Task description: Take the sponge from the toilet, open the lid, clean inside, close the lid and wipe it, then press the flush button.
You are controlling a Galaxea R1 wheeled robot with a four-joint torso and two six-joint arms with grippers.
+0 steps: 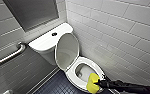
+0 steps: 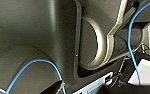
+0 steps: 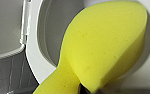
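Note:
The white toilet stands in the corner with its lid raised against the tank. On the tank top sits the small dark flush button. My right gripper comes in from the lower right, shut on the yellow sponge. It holds the sponge at the front rim of the open bowl. In the right wrist view the sponge looms large over the seat rim and the bowl's grey inside.
A metal grab bar runs along the left wall. White tiled wall stands close on the toilet's right. Dark small-tiled floor lies left of the bowl. The left wrist view shows my own dark body panels and a blue cable.

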